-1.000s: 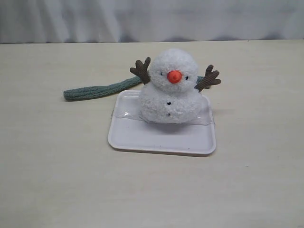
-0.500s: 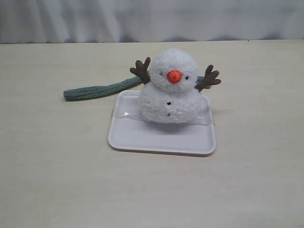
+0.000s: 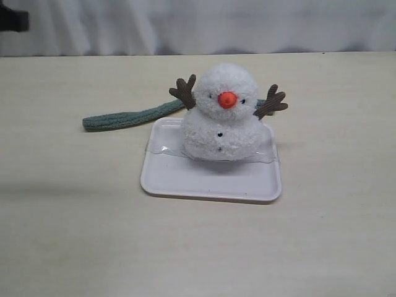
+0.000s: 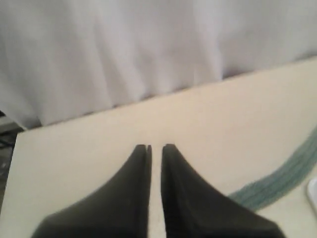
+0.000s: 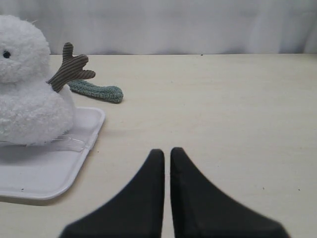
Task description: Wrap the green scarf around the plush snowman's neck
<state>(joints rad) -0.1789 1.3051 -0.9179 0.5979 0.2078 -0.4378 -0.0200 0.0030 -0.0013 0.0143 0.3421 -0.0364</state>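
A: Count?
B: One plush snowman, one green scarf, one white tray, two end effectors.
A: Their state?
B: Left end effector narrow slit, empty. Right end effector narrow slit, empty.
A: Scarf?
B: Flat on the counter, ahead of the left end effector, passing behind the snowman, not on its neck.
A: Changed?
B: Dark arm piece newly in view.
A: Room?
B: Pale counter, white curtain.

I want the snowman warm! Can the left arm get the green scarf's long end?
Probably yes. The long end of the grey-green fuzzy knit scarf lies uncovered on the beige table on that arm's side, and the left tool hangs empty close by.
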